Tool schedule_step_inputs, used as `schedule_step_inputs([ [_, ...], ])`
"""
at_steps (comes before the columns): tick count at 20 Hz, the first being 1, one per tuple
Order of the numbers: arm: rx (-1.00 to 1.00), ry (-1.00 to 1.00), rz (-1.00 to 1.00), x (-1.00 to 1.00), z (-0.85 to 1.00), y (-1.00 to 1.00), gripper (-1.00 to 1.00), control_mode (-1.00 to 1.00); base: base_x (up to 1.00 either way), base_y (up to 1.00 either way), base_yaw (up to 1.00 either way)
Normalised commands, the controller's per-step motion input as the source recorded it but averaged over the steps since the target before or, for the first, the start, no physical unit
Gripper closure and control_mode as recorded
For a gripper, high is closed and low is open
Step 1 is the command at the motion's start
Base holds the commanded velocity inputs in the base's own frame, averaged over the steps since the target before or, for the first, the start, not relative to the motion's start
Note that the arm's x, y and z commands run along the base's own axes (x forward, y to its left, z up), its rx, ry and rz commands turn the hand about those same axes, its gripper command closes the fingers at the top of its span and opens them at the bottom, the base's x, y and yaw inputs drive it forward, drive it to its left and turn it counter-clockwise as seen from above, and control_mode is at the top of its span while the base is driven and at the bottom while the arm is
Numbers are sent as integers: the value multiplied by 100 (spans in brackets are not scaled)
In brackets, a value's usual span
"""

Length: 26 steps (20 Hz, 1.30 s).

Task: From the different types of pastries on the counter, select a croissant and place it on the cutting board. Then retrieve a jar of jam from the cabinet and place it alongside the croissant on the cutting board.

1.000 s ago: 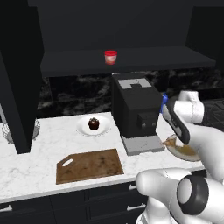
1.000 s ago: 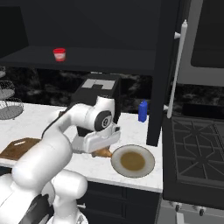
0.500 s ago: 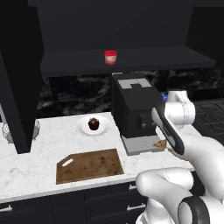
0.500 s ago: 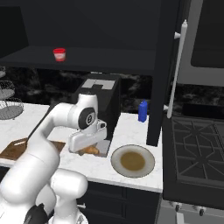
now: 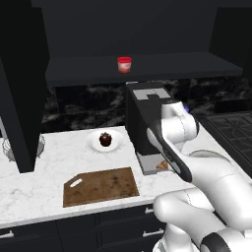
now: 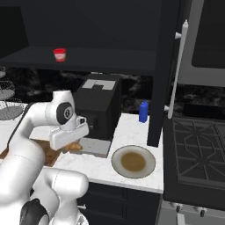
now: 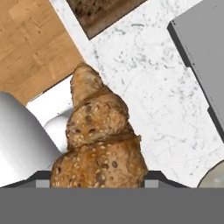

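Closest to the lens, the croissant (image 7: pixel 99 144) sits clamped in the gripper (image 6: pixel 74 145), its flaky golden body rising from between the finger tips in the hand view, the pointed end aimed away from the wrist. It hangs clear of the counter (image 7: pixel 148 105), and a corner of the cutting board (image 7: pixel 103 13) shows at the top of that view. That suggests the pastry is carried high enough to pass over the worktop without dragging.

From the right base view the croissant peeps out as a small brown lump under the white hand, just in front of the grey tray at the foot of the black coffee machine (image 6: pixel 99 110). An empty tan-centred plate (image 6: pixel 133 161) lies on the counter to the robot's right, near the stove (image 6: pixel 197 154).

In the left base view the arm bends across the machine's front. The cutting board (image 5: pixel 101 186) lies bare on the marble to the left, well apart from the gripper, so the first placement is judged not yet done. A leftward carry and a gentle lowering appear to be what remains of it.

Beyond the board, the dark cupcake (image 5: pixel 105 139) rests on its white plate (image 5: pixel 93 145), the pastry not chosen. Farthest back, the jar of jam (image 5: pixel 124 64) stands upright on the wide shelf of the dark cabinet (image 5: pixel 162 71), awaiting the second half of the job.
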Motion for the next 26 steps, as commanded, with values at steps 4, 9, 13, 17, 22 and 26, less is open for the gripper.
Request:
schedule_step_inputs([
  [4,-4,9,10,22,2,32,100,-100,0,0,0],
  [9,1,4,14,29,-7,19,100,-100,0,0,0],
  [13,0,2,12,25,-20,50,100,-100,0,0,0],
  [17,0,0,11,17,-24,55,100,-100,0,0,0],
  [22,4,2,9,18,-15,37,100,-100,0,0,0],
  [26,13,7,8,35,-31,33,100,-100,0,0,0],
])
